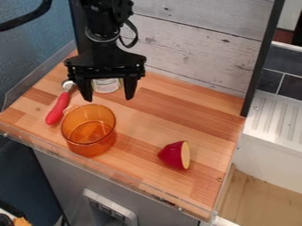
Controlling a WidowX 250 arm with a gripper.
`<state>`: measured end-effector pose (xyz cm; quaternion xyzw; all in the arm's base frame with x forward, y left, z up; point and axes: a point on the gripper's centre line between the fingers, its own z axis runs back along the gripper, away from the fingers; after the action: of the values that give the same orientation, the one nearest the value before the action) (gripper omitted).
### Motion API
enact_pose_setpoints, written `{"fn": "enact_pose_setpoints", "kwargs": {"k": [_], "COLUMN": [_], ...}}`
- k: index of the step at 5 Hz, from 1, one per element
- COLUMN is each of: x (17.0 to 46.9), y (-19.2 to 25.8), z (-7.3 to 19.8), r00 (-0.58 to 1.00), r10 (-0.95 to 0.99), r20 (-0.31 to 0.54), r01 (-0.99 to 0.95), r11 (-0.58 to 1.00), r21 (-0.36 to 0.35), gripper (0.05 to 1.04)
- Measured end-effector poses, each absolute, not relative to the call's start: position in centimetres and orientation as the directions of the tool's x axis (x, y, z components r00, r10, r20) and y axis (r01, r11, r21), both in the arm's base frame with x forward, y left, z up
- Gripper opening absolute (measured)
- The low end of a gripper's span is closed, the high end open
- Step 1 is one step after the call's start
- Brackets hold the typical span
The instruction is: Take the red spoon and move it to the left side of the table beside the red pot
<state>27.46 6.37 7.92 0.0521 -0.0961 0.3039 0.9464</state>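
The gripper (108, 97) hangs over the back left of the table, fingers pointing down and spread apart, nothing held between them. To its lower left lies the red-handled spoon (58, 108), its metal head toward the back and its handle toward the front left. Just right of the handle stands an orange see-through pot (88, 132), upright, in front of and below the gripper. I cannot tell whether spoon and pot touch.
A pale can or jar (106, 85) stands behind the gripper's fingers. A red, cut-faced toy piece (173, 155) lies at the front right of the wooden table (177, 106). A plank-patterned wall (194, 48) closes the back; a clear low rim runs along the front.
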Motion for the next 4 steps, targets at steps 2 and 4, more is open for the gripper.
{"fn": "enact_pose_setpoints", "kwargs": {"k": [2,4], "x": [26.3,24.8], "y": [7.6,12.8], "z": [7.0,7.5], "r00": [0.764,0.692], "r10": [0.622,0.701], "r20": [0.171,0.172], "r01": [-0.639,-0.718], "r11": [0.766,0.694], "r21": [0.07,0.057], "gripper": [1.001,1.001]}}
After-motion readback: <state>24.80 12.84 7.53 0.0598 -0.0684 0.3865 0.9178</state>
